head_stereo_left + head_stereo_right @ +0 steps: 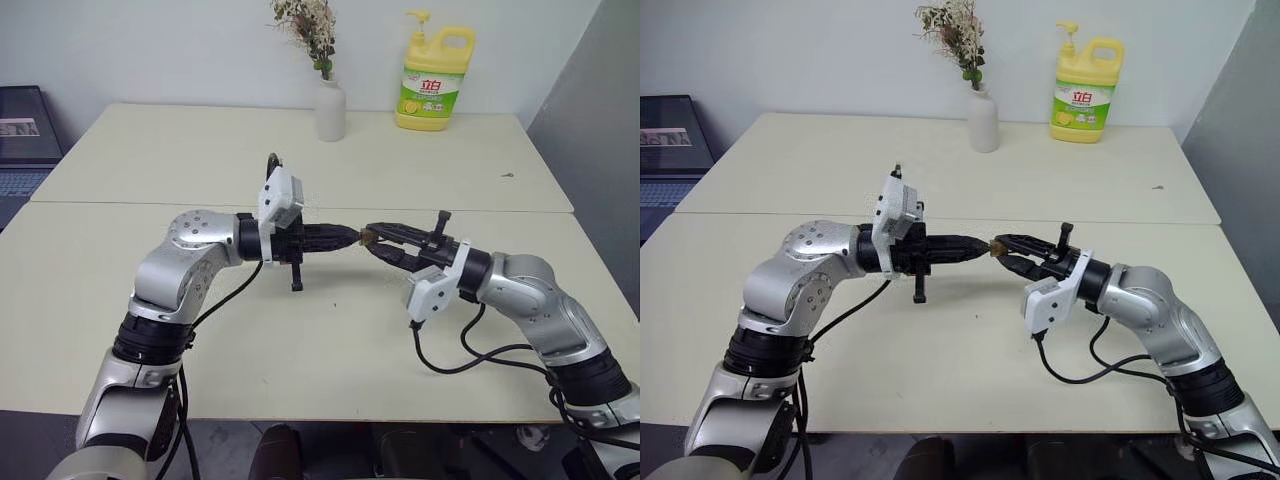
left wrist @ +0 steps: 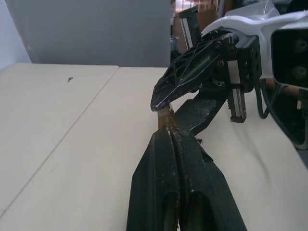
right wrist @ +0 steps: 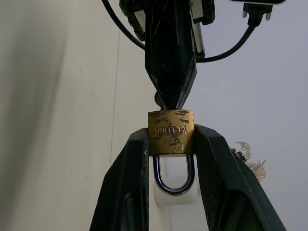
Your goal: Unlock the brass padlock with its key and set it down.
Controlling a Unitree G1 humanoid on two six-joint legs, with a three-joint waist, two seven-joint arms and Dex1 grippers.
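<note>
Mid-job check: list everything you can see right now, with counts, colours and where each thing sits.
brass padlock: one, gold body with silver shackle, held above the near table between the right gripper's fingers.
key: cannot make it out; the left gripper's tips meet the padlock's end.
tables: two, cream, pushed together front to back.
vase: one, white, with dried flowers, middle of the far table.
soap bottle: one, yellow with pump top and green label, far table, right of the vase.
laptop: one, dark, left of the tables.
left gripper: black, shut.
right gripper: black, shut on the padlock.
</note>
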